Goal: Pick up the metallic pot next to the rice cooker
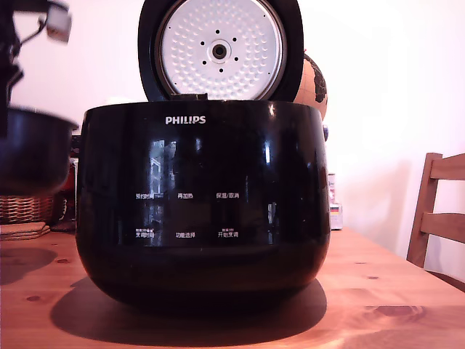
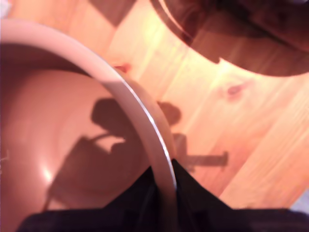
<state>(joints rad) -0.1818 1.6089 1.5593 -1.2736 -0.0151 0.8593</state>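
The rice cooker (image 1: pixel 203 203) is a large glossy black body with "PHILIPS" lettering in the middle of the exterior view. Its lid (image 1: pixel 220 49) stands open and shows a silvery dimpled plate. At the exterior view's left edge the metallic pot (image 1: pixel 33 153) hangs above the table, dark with a thin rim, and casts a shadow on the wood below. In the wrist view my gripper (image 2: pixel 164 188) is shut on the pot's rim (image 2: pixel 140 108), one dark finger (image 2: pixel 137 203) inside the bowl and the other outside. Part of my arm (image 1: pixel 14 43) shows above the pot.
A wicker basket (image 1: pixel 25 209) and flat mats (image 1: pixel 22 230) sit behind and below the pot. The wooden table (image 1: pixel 392 305) runs to the exterior view's right, where a wooden chair (image 1: pixel 439 211) stands. A brown round object (image 1: pixel 314 83) peeks out behind the cooker's lid.
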